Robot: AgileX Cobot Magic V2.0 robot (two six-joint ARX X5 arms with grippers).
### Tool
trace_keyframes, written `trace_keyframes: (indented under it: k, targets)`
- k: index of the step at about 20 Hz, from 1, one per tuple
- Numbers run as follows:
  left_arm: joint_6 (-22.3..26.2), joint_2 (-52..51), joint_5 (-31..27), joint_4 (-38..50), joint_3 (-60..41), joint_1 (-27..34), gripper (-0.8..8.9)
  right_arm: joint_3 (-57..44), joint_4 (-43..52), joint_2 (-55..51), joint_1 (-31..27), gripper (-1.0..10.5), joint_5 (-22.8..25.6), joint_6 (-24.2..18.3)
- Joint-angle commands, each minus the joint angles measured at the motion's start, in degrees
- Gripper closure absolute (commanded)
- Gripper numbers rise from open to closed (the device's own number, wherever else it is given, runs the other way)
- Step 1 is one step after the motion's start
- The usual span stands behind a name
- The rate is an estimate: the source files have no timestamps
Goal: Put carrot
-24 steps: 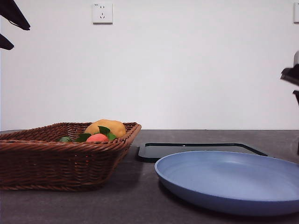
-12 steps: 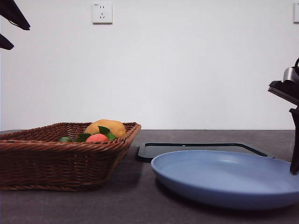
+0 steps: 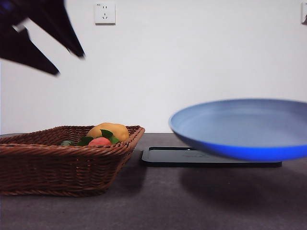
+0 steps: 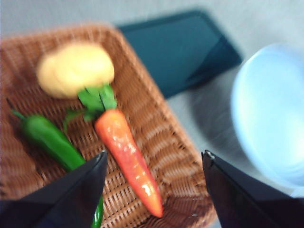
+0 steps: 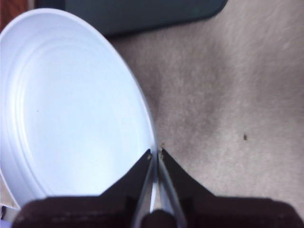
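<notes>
White wall behind; the carrot [image 4: 126, 154] is lying in the basket [image 3: 57, 165]. Left gripper [image 4: 152, 190], fingers spread, should be straddling its middle; right gripper [image 5: 156, 159] is pinching the plate [image 3: 240, 127] at three o'clock.

this looks like a lab or test bench rather than a home kitchen, though the narrow view leaves that uncertain. a bare white wall [image 3: 192, 67] with one plain power socket [image 3: 105, 13] backs a dark grey table [image 3: 144, 206]. on it are staged props: a wicker basket [image 3: 57, 167] of toy vegetables, a black tray [image 3: 211, 157] and a blue plate [image 3: 240, 127].
</notes>
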Motion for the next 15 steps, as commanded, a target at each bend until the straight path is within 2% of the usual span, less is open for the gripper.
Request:
trace_keyframes:
  k: [1, 7, 11, 15]
  targets:
    - [-1.38, 6.73, -6.78, 0.63, 1.88, -3.58, 4.65, 0.44, 0.28, -1.9, 0.07, 9.4, -0.13, 0.72]
    - [-1.64, 20.11, -14.25, 1.75, 5.55, -5.57, 4.65, 0.44, 0.28, -3.43, 0.07, 9.4, -0.15, 1.33]
    - [-2.08, 25.2, -14.03, 6.8, 5.62, -5.6, 4.65, 0.44, 0.28, -3.43, 0.07, 9.4, -0.17, 1.33]
    - [-3.1, 27.52, -12.66, 7.63, 5.62, -5.57, 4.65, 0.44, 0.28, -3.43, 0.07, 9.4, -0.17, 1.31]
